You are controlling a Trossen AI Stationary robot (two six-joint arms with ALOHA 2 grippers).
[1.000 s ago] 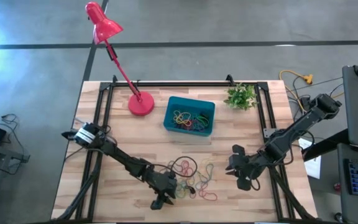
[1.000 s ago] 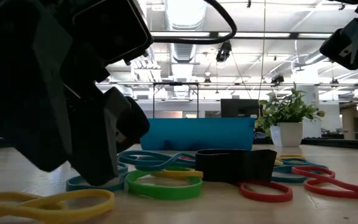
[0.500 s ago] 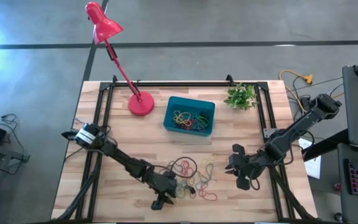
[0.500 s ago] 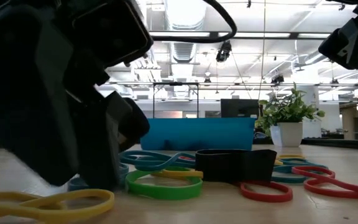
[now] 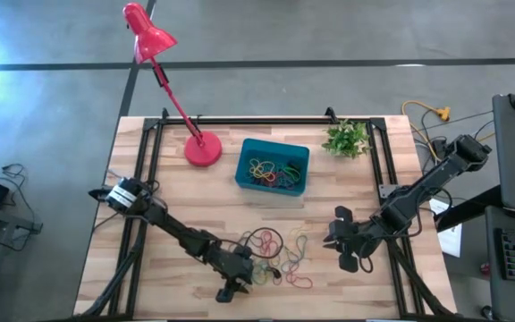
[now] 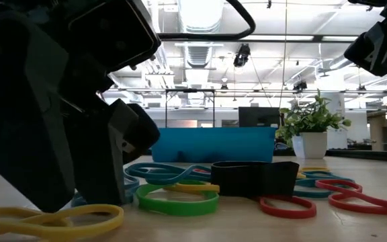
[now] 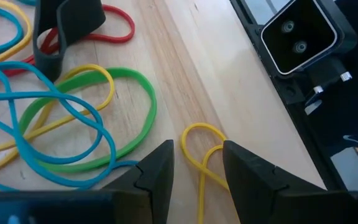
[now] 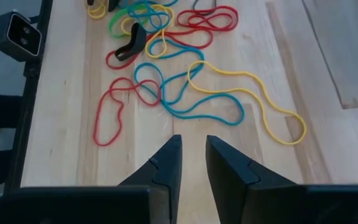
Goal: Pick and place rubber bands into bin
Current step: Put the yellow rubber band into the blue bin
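Several loose rubber bands (image 5: 280, 255) in red, green, yellow, teal and black lie in a heap on the wooden table, nearer its near edge. More bands (image 5: 272, 170) lie inside the teal bin (image 5: 249, 156), which stands at the table's far middle. My left gripper (image 7: 197, 168) is low at the heap's near left side. It is open, with one finger on either side of a yellow band (image 7: 202, 152) that lies flat on the wood. My right gripper (image 8: 194, 155) hangs above the table to the right of the heap. A narrow gap shows between its fingers, with nothing in it.
A red desk lamp's base (image 5: 202, 148) stands left of the bin and a small potted plant (image 5: 347, 139) to its right. Black frame rails (image 5: 150, 161) run along the table's sides. The low camera's housing (image 7: 298, 37) sits at the near edge, close to my left gripper.
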